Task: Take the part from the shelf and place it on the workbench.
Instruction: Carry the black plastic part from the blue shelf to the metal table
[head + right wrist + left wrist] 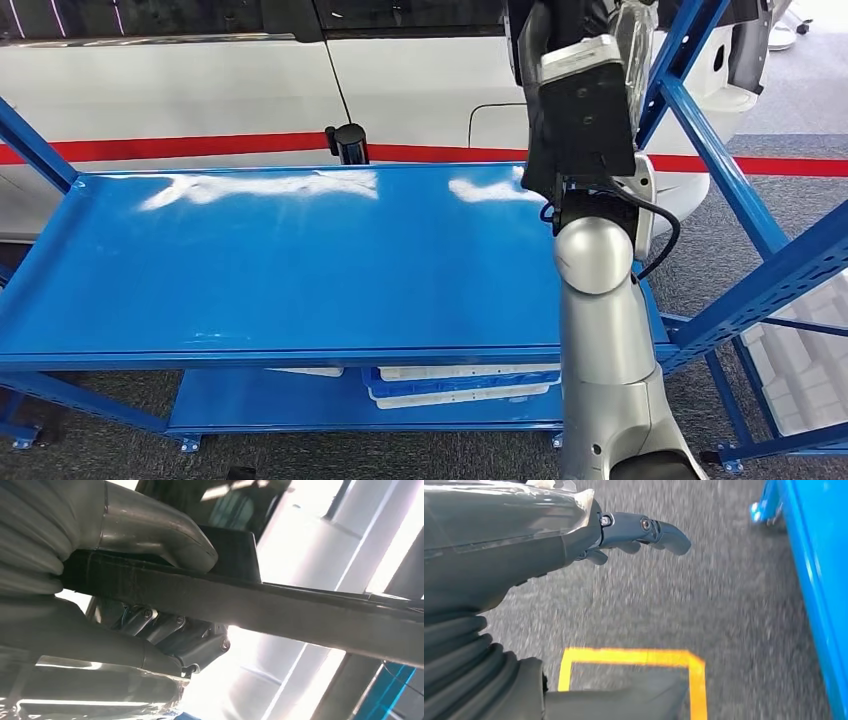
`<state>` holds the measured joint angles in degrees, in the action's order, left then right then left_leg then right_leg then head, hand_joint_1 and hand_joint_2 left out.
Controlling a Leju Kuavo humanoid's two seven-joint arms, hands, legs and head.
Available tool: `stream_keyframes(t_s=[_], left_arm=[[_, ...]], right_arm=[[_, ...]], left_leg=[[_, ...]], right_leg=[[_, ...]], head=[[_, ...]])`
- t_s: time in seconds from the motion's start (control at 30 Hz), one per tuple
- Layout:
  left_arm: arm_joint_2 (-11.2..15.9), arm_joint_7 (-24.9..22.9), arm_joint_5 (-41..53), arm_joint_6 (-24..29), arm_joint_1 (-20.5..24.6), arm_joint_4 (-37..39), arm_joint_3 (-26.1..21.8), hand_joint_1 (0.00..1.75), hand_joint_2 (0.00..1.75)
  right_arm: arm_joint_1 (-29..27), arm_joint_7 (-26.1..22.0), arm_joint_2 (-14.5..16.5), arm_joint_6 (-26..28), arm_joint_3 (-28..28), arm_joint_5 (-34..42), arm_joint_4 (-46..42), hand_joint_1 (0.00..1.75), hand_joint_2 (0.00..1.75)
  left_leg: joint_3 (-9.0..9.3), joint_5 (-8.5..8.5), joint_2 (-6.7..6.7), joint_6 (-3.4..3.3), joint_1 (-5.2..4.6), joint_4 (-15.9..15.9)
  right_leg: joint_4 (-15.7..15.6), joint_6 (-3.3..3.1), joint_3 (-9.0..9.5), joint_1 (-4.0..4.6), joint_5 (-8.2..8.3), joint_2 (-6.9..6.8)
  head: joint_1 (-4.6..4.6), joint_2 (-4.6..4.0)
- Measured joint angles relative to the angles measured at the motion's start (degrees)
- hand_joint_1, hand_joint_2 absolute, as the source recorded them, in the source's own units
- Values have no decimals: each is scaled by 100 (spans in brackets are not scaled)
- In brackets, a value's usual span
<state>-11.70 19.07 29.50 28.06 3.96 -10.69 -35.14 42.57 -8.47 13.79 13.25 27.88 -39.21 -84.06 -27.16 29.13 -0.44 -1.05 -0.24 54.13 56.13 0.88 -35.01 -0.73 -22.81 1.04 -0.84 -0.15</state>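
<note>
Part (300,612), a dark flat panel, sits clamped between thumb and fingers of my right hand (165,630), raised above the blue tabletop (300,260) for placing, while my left hand (634,535) hangs empty, fingers loosely extended.

Glossy blue metal shelf (300,260)

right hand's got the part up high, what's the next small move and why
Probably lower the right hand toward the blue shelf top. It grips the dark flat part, thumb on one face and fingers on the other, raised above that bare surface. The left hand hangs over the floor, holding nothing.
</note>
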Motion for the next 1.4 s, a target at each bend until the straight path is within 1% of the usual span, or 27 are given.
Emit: stream_keyframes(t_s=[0.1, 0.17, 0.27, 0.33, 0.37, 0.43, 0.47, 0.5, 0.53, 0.6, 0.63, 0.67, 0.7, 0.73, 0.8, 0.87, 0.93, 0.97, 1.0, 1.03, 1.07, 1.13, 1.2, 1.27, 1.33, 1.37, 1.4], left_arm=[[-1, -276, -121, -50, -1, 1, -13, 0, 175], [6, -564, -157, 39, -4, 2, -44, 0, 175], [23, -866, -223, 87, -7, 2, -88, 0, 175], [21, -940, -257, 53, -4, 2, -103, 0, 175], [19, -955, -260, 41, -2, 2, -105, 0, 175], [13, -971, -264, 25, -4, 2, -110, 0, 175], [11, -983, -265, 22, -5, 2, -117, 0, 175], [8, -1003, -267, 20, -6, 2, -129, 0, 175], [5, -1033, -268, 18, -5, 2, -145, 0, 175], [4, -1102, -285, 11, -5, 2, -181, 0, 175], [10, -1125, -298, 0, -3, 1, -197, 0, 175], [19, -1140, -311, -14, -1, 1, -212, 0, 175], [26, -1149, -323, -32, 0, 1, -224, 0, 175], [33, -1157, -329, -49, 2, 1, -233, 0, 175], [41, -1167, -343, -71, 1, 2, -244, 0, 175], [47, -1170, -354, -80, 1, 2, -245, 0, 175], [46, -1163, -405, -125, 2, 2, -255, 0, 175], [45, -1150, -460, -166, 2, 2, -279, 0, 175], [45, -1134, -513, -212, 2, 2, -318, 0, 175], [46, -1120, -558, -255, 2, 2, -360, 0, 175], [47, -1111, -573, -285, 3, 2, -397, 0, 175], [69, -1109, -574, -335, 13, -1, -441, 0, 175], [96, -1109, -574, -380, 26, -3, -473, 0, 175], [114, -1112, -574, -409, 30, -4, -491, 0, 175], [126, -1115, -571, -417, 31, -4, -498, 0, 175], [130, -1115, -566, -418, 34, -4, -503, 0, 175], [132, -1115, -561, -418, 37, -4, -507, 0, 175]], right_arm=[[-55, -222, -60, -101, -121, 727, -1, 175, 175], [-71, -316, -95, -197, -186, 1086, -1, 175, 175], [-68, -372, -122, -340, -236, 1472, -5, 175, 175], [-53, -380, -131, -389, -256, 1596, -12, 175, 175], [-46, -385, -138, -400, -263, 1616, -15, 175, 175], [-48, -392, -164, -417, -270, 1636, -14, 175, 175], [-63, -394, -180, -416, -277, 1639, -13, 175, 175], [-78, -395, -195, -400, -284, 1638, -13, 175, 175], [-88, -395, -206, -373, -291, 1644, -12, 175, 175], [-89, -395, -217, -319, -302, 1689, -12, 175, 175], [-83, -395, -223, -307, -305, 1723, -12, 175, 175], [-80, -396, -229, -303, -309, 1750, -12, 175, 175], [-81, -396, -239, -301, -316, 1769, -10, 175, 175], [-84, -396, -247, -298, -323, 1780, -8, 175, 175], [-89, -397, -256, -293, -339, 1794, -3, 175, 175], [-82, -398, -256, -291, -352, 1796, -3, 175, 175], [-79, -398, -261, -272, -360, 1803, 0, 175, 175], [-81, -392, -267, -254, -361, 1814, 2, 175, 175], [-83, -383, -277, -233, -362, 1830, 4, 175, 175], [-85, -372, -290, -215, -362, 1848, 6, 175, 175], [-85, -362, -303, -203, -362, 1863, 5, 175, 175], [-80, -356, -327, -185, -366, 1884, 1, 175, 175], [-76, -356, -349, -175, -372, 1908, -7, 175, 175], [-90, -358, -371, -174, -373, 1964, -22, 175, 175], [-118, -372, -396, -193, -370, 2077, -44, 175, 175], [-129, -384, -413, -214, -368, 2143, -56, 175, 175], [-139, -399, -433, -236, -363, 2209, -63, 175, 175]], left_leg=[[-8, 7, 0, -6, -6, 12], [-22, 21, -1, -34, -17, 40], [-6, -37, 2, -107, -15, 10], [40, -148, 30, -178, 14, -107], [58, -192, 44, -204, 34, -159], [41, -209, 58, -221, 41, -163], [29, -206, 59, -216, 42, -146], [16, -199, 60, -206, 46, -124], [2, -186, 59, -189, 55, -93], [-35, -126, 55, -110, 83, 9], [-80, -87, 50, -59, 85, 76], [-122, -53, 45, -13, 81, 144], [-171, -31, 38, 25, 71, 211], [-211, -26, 33, 47, 69, 255], [-265, 20, 29, 85, 93, 333], [-395, 268, 30, 128, 117, 625], [-687, 686, 30, 161, 122, 1321], [-835, 838, 30, 165, 122, 1668], [-920, 895, 30, 152, 120, 1883], [-905, 839, 29, 121, 111, 1892], [-777, 694, 28, 65, 95, 1685], [-324, 394, 34, -106, 29, 926], [-45, 246, 65, -219, -49, 426], [-64, 155, 89, -253, -105, 330], [-102, -18, 105, -277, -93, 190], [-139, -125, 116, -283, -74, 119], [-178, -217, 127, -274, -54, 75]], right_leg=[[-7, 5, 1, -13, 3, 0], [-15, 18, 0, -37, 12, 1], [-39, 82, 1, -40, 47, 6], [81, 102, -75, -18, -41, -13], [304, 84, -180, -6, -163, -24], [1057, 46, -501, -18, -471, -37], [1392, 57, -642, -29, -571, -40], [1563, 91, -706, -48, -596, -44], [1511, 147, -664, -70, -534, -52], [865, 277, -313, -123, -297, -88], [560, 303, -128, -117, -221, -94], [359, 295, -14, -110, -190, -94], [293, 256, 22, -98, -214, -86], [321, 206, 1, -79, -220, -67], [331, 136, -59, -105, -224, -58], [323, 76, -91, -117, -197, -60], [323, 6, -141, -89, -159, -65], [324, -28, -175, -68, -136, -67], [325, -64, -211, -42, -108, -67], [324, -93, -245, -15, -80, -66], [323, -112, -274, 13, -48, -63], [319, -122, -315, 58, 19, -56], [301, -73, -328, 46, 90, -63], [255, 15, -330, 11, 183, -85], [259, 57, -382, 17, 170, -96], [369, 46, -447, 26, 34, -96], [602, 19, -536, 21, -188, -97]], head=[[1, 0], [-3, 0], [-5, 0], [5, 0], [15, 0], [28, 0], [30, 0], [31, 0], [32, 0], [34, 0], [47, 0], [53, 0], [53, 0], [51, 0], [31, 0], [17, 0], [4, 0], [5, 0], [5, 0], [5, 0], [5, 0], [11, 0], [15, 0], [11, 0], [15, 0], [24, 0], [33, 0]])
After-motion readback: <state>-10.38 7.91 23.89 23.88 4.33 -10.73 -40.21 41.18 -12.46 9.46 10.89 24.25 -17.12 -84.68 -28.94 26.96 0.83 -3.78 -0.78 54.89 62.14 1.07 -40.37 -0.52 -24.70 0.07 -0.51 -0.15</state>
